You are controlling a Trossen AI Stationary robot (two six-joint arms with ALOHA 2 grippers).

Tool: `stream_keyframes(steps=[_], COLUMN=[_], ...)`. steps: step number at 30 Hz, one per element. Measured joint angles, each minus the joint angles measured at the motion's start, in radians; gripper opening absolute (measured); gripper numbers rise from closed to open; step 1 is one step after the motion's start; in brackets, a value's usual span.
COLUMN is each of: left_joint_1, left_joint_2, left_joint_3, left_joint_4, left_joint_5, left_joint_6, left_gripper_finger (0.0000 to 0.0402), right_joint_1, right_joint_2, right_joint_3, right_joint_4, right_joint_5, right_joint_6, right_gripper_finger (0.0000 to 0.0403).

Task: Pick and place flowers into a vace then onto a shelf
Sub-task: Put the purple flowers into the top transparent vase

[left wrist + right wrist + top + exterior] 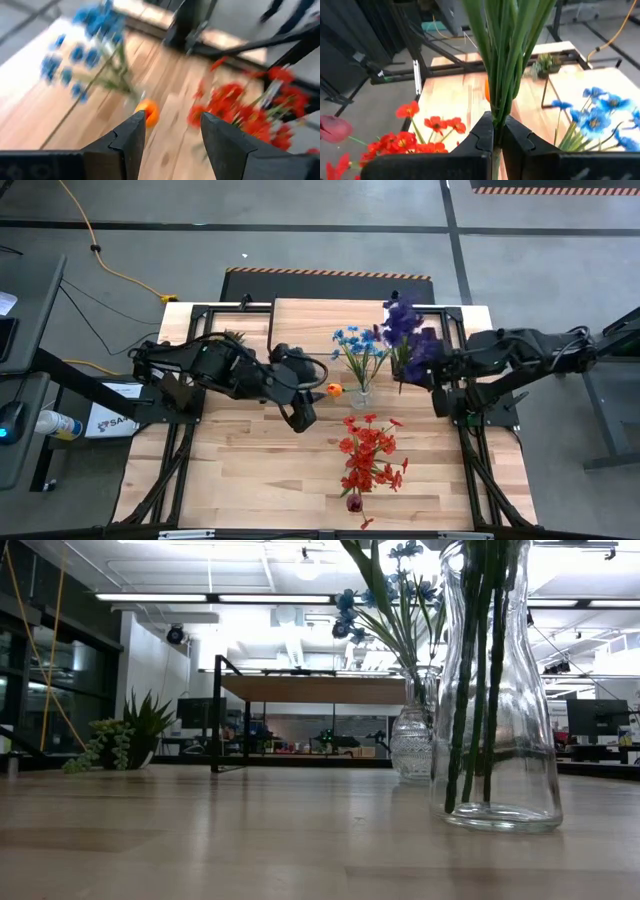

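Note:
My right gripper (pixel 408 375) is shut on the purple flowers (pixel 405 325), just right of the blue flowers (pixel 357 340), which stand in a small clear vase (pixel 412 745). The red flowers (pixel 368 452) stand in a taller clear vase (pixel 497 740) near the table's near edge. One orange flower (pixel 333 390) leans out of the blue vase. My left gripper (pixel 305 412) is open, close to the orange bloom (pixel 148 112) on its left. The shelf (pixel 325 315) stands at the far edge. My right gripper pinches the purple flowers' bundle of green stems (pixel 498 107) between its two fingers, several stems together, the fingers lying across them. It comes in from the table's right. The bunch is lifted clear, its blooms (pixel 403 320) toward the far side.
A small green spiky plant (pixel 237 337) sits at the far left by the shelf (pixel 320 690). Black frame rails (pixel 470 450) run along both table sides. Bare wood (pixel 240 470) lies near left of the red vase.

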Motion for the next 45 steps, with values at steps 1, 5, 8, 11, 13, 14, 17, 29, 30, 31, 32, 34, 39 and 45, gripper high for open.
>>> stream_keyframes(steps=[1,5,8,11,13,14,17,29,30,31,32,34,39,45], left_joint_1=[0.0,0.0,0.0,0.0,0.0,0.0,0.0,-0.003,-0.007,-0.012,-0.019,-0.039,-0.094,-0.155], left_joint_2=[0.0,0.0,0.0,0.001,0.001,0.001,0.001,-0.082,-0.094,-0.109,-0.126,-0.156,-0.219,-0.252], left_joint_3=[0.0,-0.005,-0.031,-0.058,-0.082,-0.095,-0.141,-0.457,-0.488,-0.521,-0.556,-0.617,-0.724,-0.755], left_joint_4=[-0.038,-0.163,-0.211,-0.252,-0.278,-0.297,-0.341,-0.334,-0.336,-0.337,-0.338,-0.333,-0.323,-0.302], left_joint_5=[0.0,-0.001,-0.004,-0.026,-0.041,-0.048,-0.066,-0.074,-0.075,-0.075,-0.078,-0.085,-0.132,-0.202], left_joint_6=[-0.03,-0.143,-0.185,-0.214,-0.239,-0.253,-0.309,-0.495,-0.529,-0.563,-0.597,-0.668,-0.825,-0.906], left_gripper_finger=[0.0221,0.0221,0.022,0.0221,0.022,0.0219,0.0219,0.0218,0.0218,0.0218,0.0218,0.0218,0.0218,0.0218], right_joint_1=[0.0,0.0,0.0,0.0,0.0,0.0,0.0,-0.001,-0.001,-0.001,-0.002,-0.01,-0.048,-0.095], right_joint_2=[0.0,0.0,0.0,0.001,0.0,0.0,0.0,-0.025,-0.034,-0.043,-0.054,-0.079,-0.145,-0.181], right_joint_3=[-0.011,-0.065,-0.111,-0.139,-0.151,-0.156,-0.172,-0.239,-0.251,-0.263,-0.274,-0.296,-0.367,-0.484], right_joint_4=[0.001,0.005,0.008,0.013,0.025,0.033,0.064,0.118,0.133,0.149,0.168,0.209,0.354,0.54], right_joint_5=[0.0,0.001,0.012,0.041,0.062,0.069,0.091,0.196,0.214,0.233,0.254,0.277,0.266,0.224], right_joint_6=[0.008,0.033,0.052,0.057,0.053,0.052,0.04,0.0,-0.01,-0.018,-0.029,-0.046,-0.094,-0.108], right_gripper_finger=[0.0007,0.0007,0.0007,0.0007,0.0007,0.0007,0.0007,0.0007,0.0007,0.0007,0.0007,0.0007,0.0007,0.0007])
